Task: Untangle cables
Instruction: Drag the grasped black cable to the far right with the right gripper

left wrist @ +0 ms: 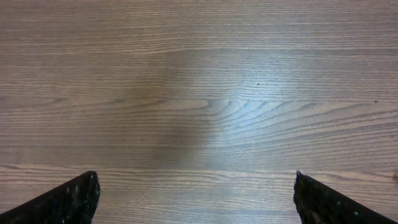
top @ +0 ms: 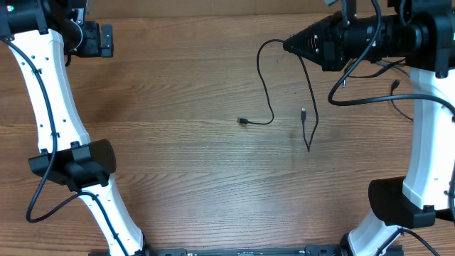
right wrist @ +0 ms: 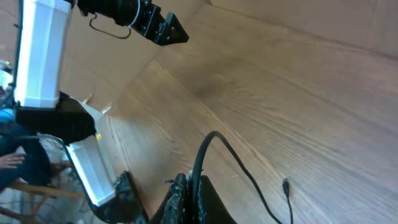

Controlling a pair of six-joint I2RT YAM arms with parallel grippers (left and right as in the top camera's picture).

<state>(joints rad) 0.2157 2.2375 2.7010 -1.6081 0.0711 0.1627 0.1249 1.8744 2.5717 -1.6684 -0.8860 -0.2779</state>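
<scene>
1. Two strands of the cables (top: 271, 107) hang apart above the table (top: 178, 185), uncrossed; separation looks nearly done, release pending.
2. Right gripper (top: 290, 45) pinched shut on them near the far edge, toward the right corner; plug ends (top: 243, 121) dangle above mid-table.
3. Left gripper (top: 108, 40) wide, empty, far-left corner.

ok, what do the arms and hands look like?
The left arm and right arm have white rounded links, black joint housings and loose black wires alongside. The left hand and right hand are black; the right tapers to a wedge.
</scene>
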